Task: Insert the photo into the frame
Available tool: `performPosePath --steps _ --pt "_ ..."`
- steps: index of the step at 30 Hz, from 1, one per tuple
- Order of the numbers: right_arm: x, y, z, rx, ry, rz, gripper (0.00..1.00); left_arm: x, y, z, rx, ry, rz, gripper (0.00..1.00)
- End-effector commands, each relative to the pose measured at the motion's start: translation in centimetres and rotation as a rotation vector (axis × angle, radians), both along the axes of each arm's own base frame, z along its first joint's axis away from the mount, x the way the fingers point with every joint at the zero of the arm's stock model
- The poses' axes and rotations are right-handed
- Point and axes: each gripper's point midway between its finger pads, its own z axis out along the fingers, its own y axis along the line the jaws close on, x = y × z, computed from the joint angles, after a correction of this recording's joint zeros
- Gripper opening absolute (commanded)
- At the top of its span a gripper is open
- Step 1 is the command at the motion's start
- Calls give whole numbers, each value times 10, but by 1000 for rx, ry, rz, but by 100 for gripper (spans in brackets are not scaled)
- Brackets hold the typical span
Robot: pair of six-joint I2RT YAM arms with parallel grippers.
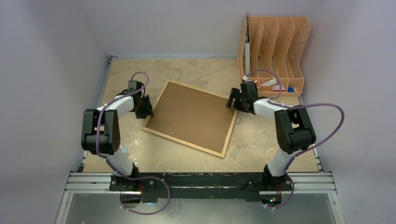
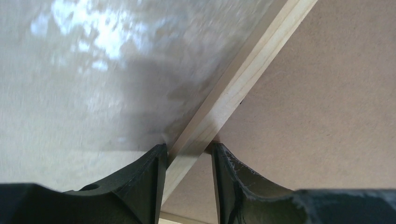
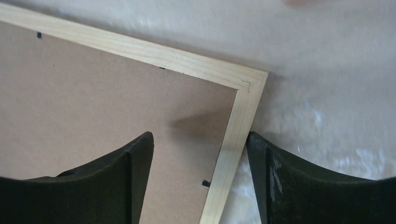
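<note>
The table (image 1: 196,70) spreads under both arms; the frame (image 1: 191,116) lies flat on it between the two grippers, brown back up and set askew; the orange file organiser (image 1: 275,51) stands beyond the right gripper, at the far corner. The left gripper (image 2: 187,149) is at the frame's left border, jaws narrow on the light-wood rail, one fingertip (image 2: 156,156) against its outer side, the other against its inner side by the fibreboard; the right gripper (image 3: 200,140) hangs astride the right rail, the corner joint just ahead of it, jaws wide; one finger (image 3: 130,172) is above the back, the other just outside the rail; it holds nothing.
</note>
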Motion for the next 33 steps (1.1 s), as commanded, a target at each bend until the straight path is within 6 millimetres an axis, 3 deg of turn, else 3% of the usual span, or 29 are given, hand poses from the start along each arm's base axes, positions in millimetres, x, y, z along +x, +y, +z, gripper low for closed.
performPosePath --steps 1,6,10,14,17,20,23,25,28,33 --pt "44 51 45 159 -213 142 74 -89 -10 -24 -20 288 47 42" --pt "60 60 54 196 -232 135 74 -108 -37 -18 -179 315 48 44" --pt "73 47 63 159 -220 10 77 -120 -42 -10 -213 327 51 45" --pt "68 34 73 141 -202 -90 82 -130 -40 -6 -203 330 44 49" --pt "57 15 71 77 -146 -179 85 -124 -36 2 -182 308 52 56" --pt "50 24 86 112 -172 -138 85 -112 -33 14 -167 245 58 58" --pt "41 61 114 257 -253 5 81 -105 -26 19 -128 200 66 58" --pt "29 98 127 367 -270 125 75 -101 -26 23 -130 160 69 55" --pt "9 163 131 472 -241 284 63 -92 -27 31 -141 75 73 41" --pt "-26 265 130 666 -150 493 43 -83 -24 30 -132 17 79 31"
